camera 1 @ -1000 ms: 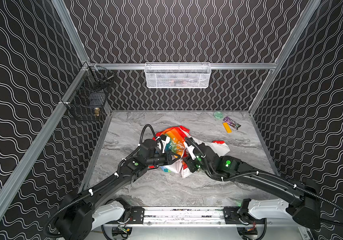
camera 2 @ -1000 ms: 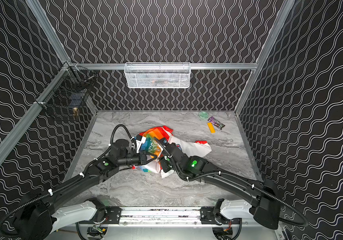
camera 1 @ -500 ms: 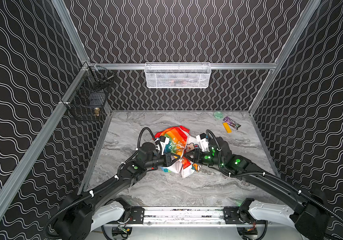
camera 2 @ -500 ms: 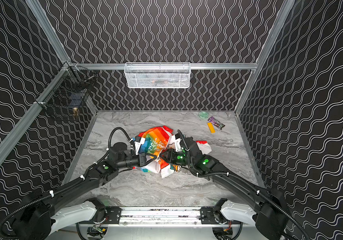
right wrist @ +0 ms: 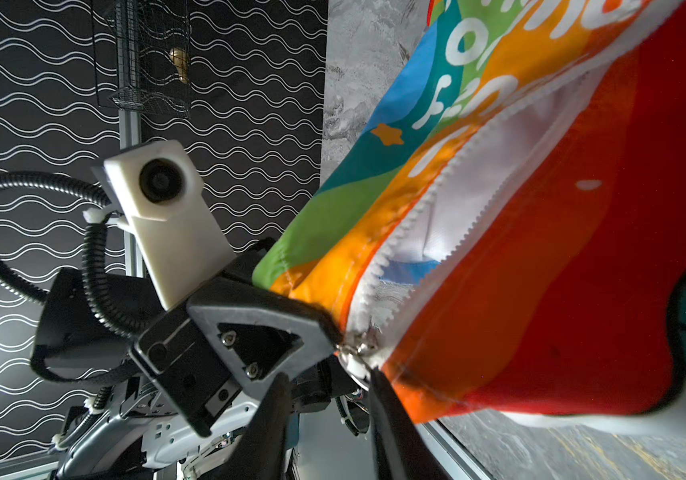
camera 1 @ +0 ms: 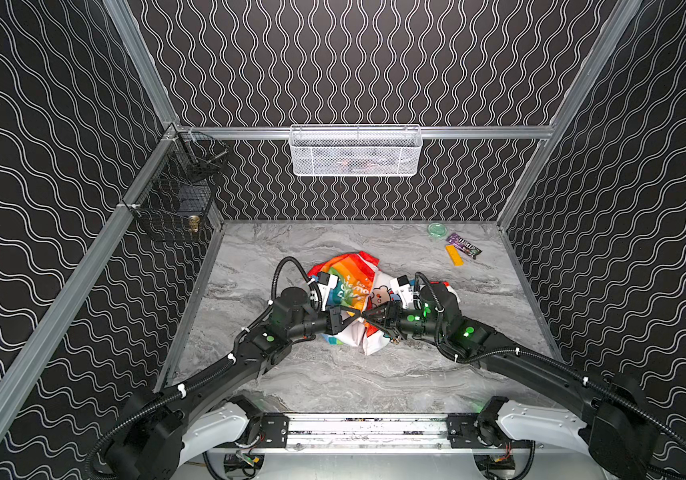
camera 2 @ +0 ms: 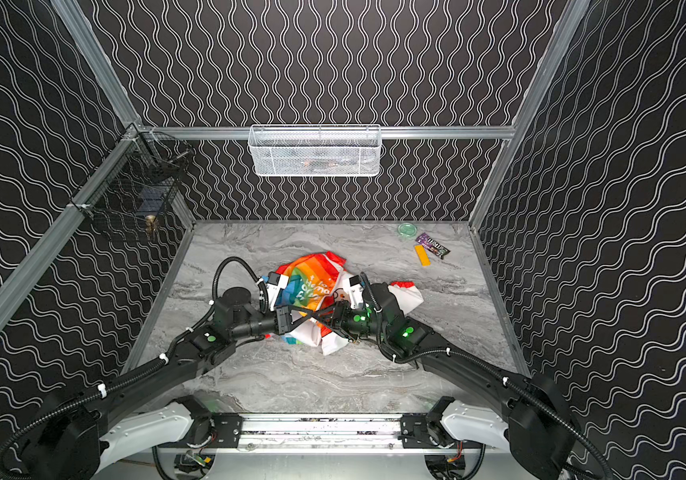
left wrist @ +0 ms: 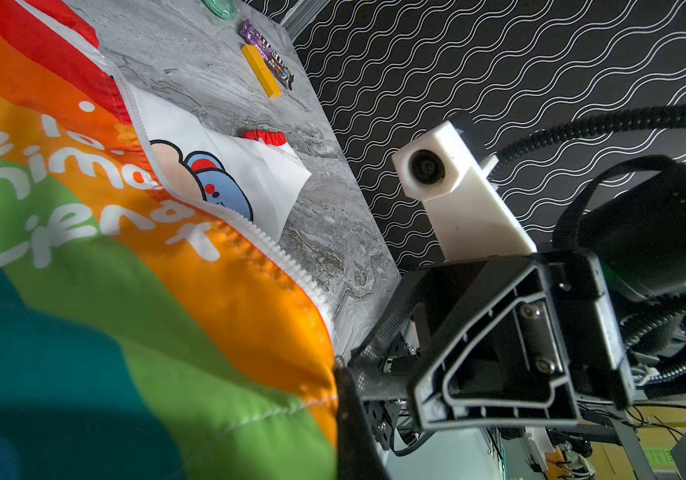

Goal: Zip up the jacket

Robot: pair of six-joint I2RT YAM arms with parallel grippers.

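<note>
the jacket [camera 1: 349, 286] lies crumpled in the middle of the table [camera 1: 333, 374], and its bottom corner is lifted between my two grippers, which meet nearly tip to tip. my left gripper [right wrist: 326, 330] is fully closed, pinching the hem just beside the zipper slider [right wrist: 360, 351]. my right gripper [left wrist: 360, 365] has its jaws partly apart at that slider; the metal pull sits close to one finger, but i cannot tell that i really have it. that is my first worry: if i draw away on a half grip, the pull slips out and nothing moves. second, the zipper teeth [left wrist: 275, 253] run slack and curved above the slider, with white lining right beside them, so the slider could bite cloth and jam. third, if my left pinch gives, the whole jacket would follow the pull and bunch up rather than close. and with both sets of fingers this close, a small misjudged move could knock them together.
</note>
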